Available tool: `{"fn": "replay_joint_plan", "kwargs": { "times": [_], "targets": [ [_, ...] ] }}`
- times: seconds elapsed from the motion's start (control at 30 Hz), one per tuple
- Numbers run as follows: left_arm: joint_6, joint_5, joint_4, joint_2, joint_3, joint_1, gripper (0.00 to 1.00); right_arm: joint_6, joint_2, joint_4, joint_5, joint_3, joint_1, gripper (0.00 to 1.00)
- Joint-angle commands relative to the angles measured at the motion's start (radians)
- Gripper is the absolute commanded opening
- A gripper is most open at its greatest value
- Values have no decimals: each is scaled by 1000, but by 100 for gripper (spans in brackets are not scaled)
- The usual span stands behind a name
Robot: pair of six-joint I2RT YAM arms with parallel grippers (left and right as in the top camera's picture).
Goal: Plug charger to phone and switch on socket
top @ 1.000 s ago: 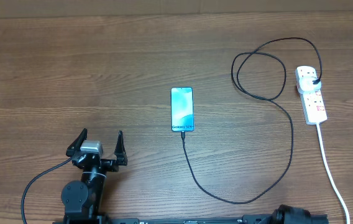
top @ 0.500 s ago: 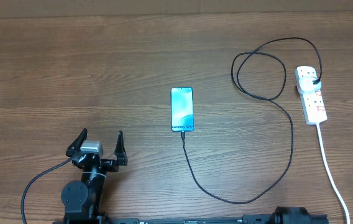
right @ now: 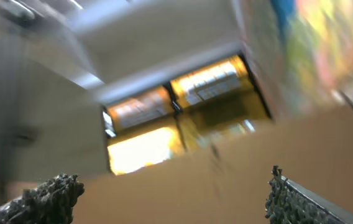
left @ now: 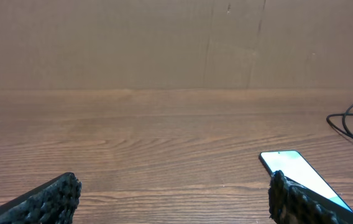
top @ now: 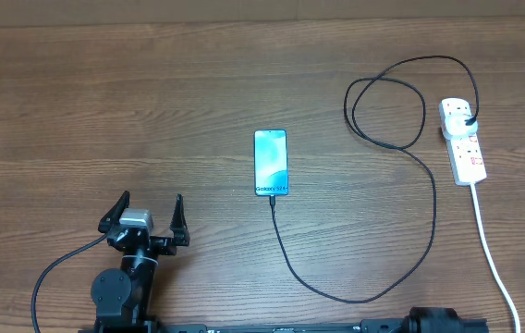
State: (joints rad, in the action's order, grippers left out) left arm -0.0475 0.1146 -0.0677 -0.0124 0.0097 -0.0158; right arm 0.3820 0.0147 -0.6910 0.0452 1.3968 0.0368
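Nearest the robot, the left gripper [top: 147,215] sits low over the table [top: 105,92] with its jaws spread wide and nothing between them. Its wrist camera shows both fingertips [left: 58,196] at the frame's lower corners. The right gripper [right: 173,199] shows only in its own blurred wrist view, tilted up at ceiling lights, fingers wide apart and empty. Overhead shows just that arm's base [top: 443,321]. Farther out lies the phone [top: 270,163], flat at mid-table with its screen lit. The charger [top: 355,301] meets its near short edge, sweeps right and loops, and its plug head sits in the socket [top: 466,157] at the far right. The switch position is too small to read.
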Motion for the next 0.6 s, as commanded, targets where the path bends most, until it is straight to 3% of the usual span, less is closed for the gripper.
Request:
{"fn": "replay_joint_plan", "kwargs": {
  "times": [0.0,0.27,0.57],
  "targets": [
    [25,-14,-3,6,-5,-10,100,10,-8,14,-81,-154,-2,100],
    [25,-14,-3,6,-5,-10,100,10,-8,214,-81,-583,-2,100],
    [26,-14,-3,6,-5,-10,100,13,-8,590,9,-1059,-2,100]
  ]
}}
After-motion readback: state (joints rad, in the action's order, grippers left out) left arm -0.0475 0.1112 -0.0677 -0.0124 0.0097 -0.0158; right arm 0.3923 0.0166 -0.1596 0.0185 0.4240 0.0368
